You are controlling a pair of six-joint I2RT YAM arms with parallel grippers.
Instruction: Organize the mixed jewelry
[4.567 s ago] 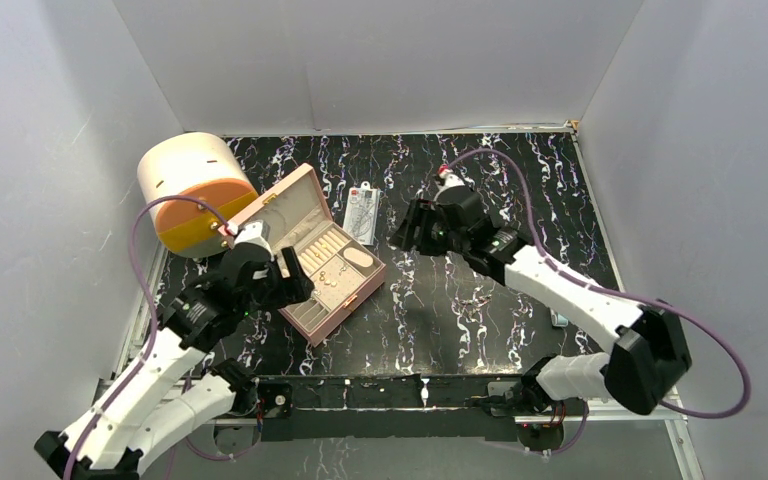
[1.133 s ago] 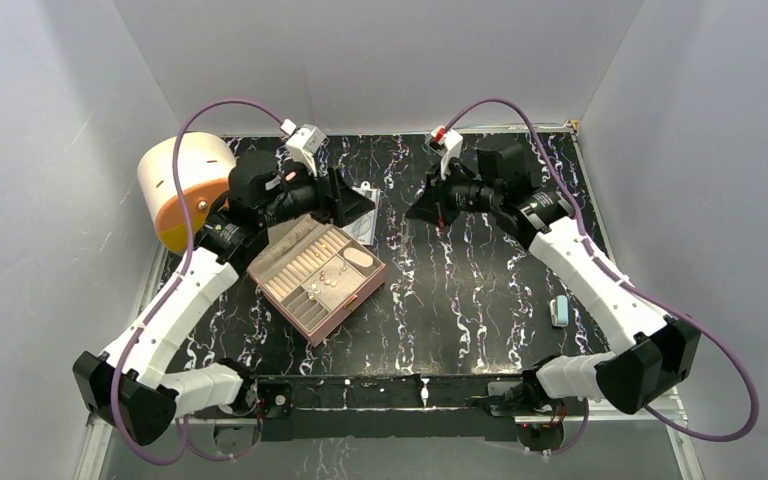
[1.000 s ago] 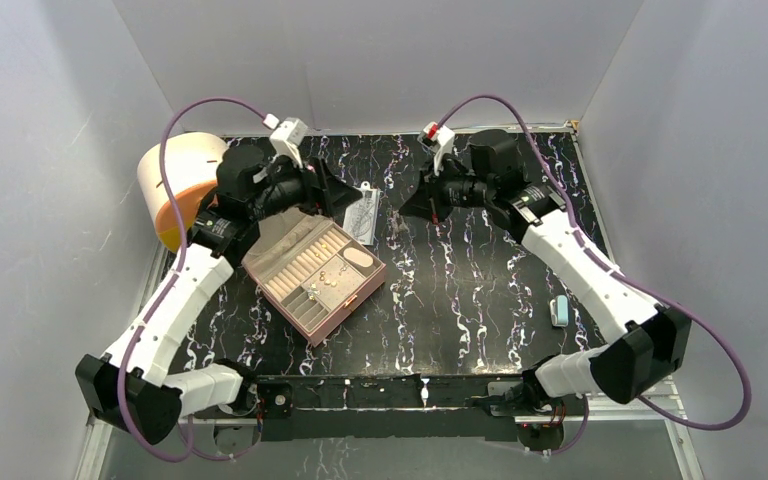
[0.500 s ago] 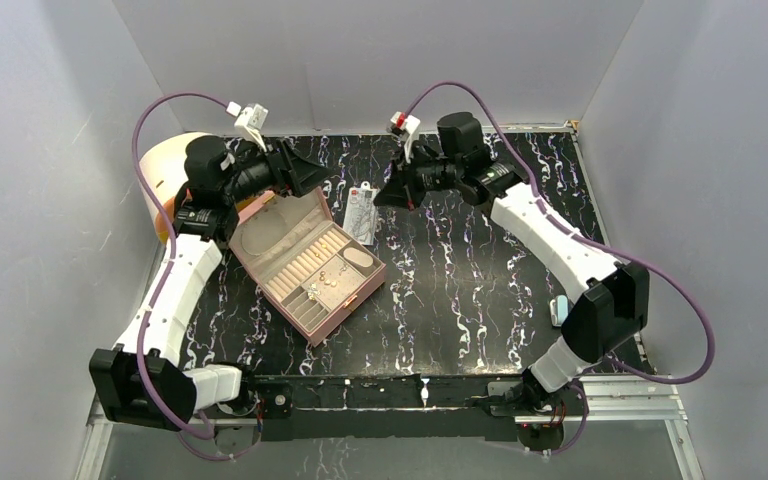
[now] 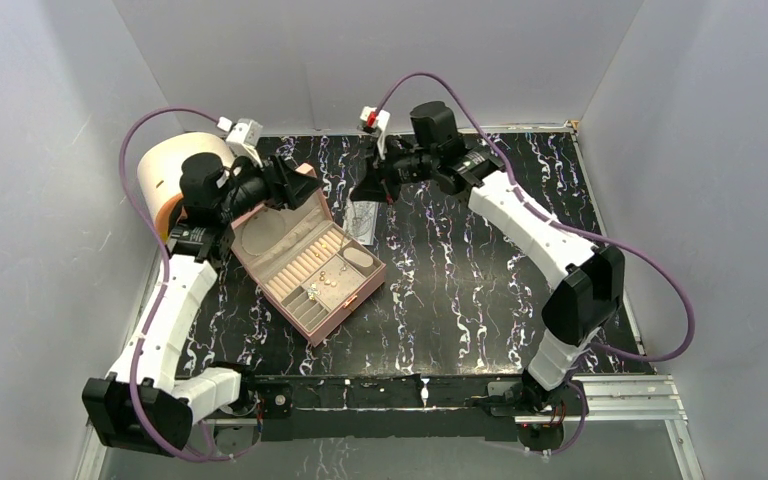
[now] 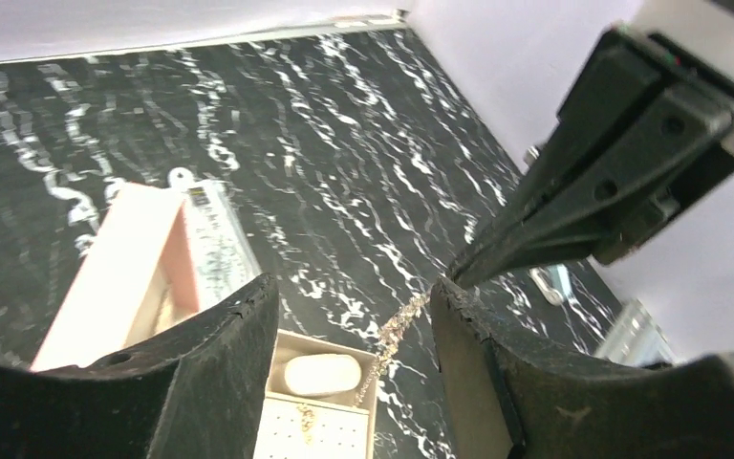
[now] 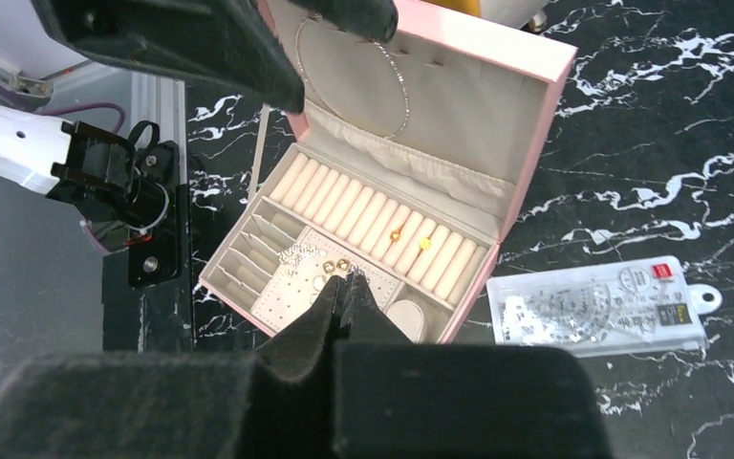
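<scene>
The pink quilted box (image 5: 305,262) lies open with its lid raised. The mixed jewelry shows in the right wrist view: gold studs (image 7: 397,234) on the ring rolls, more studs (image 7: 336,265) and a chain cluster (image 7: 298,253) on the perforated pad. My right gripper (image 5: 359,196) hangs over the box's far side, shut on a thin chain (image 6: 397,330) that dangles from its tips (image 6: 454,275) toward the tray. My left gripper (image 5: 298,186) is by the lid, open. In its own view the chain hangs beyond its fingertips (image 6: 225,373), touching neither.
A clear flat packet with a white card (image 5: 362,216) lies just beside the box. A cream and orange cylinder (image 5: 175,172) stands at the back left. A small light-blue block (image 6: 556,283) lies toward the right. A thin hoop (image 7: 354,76) rests inside the lid.
Both grippers have swung toward the back. The right gripper now holds its chain beyond the left gripper's fingertips. The box's lid still stands raised.
</scene>
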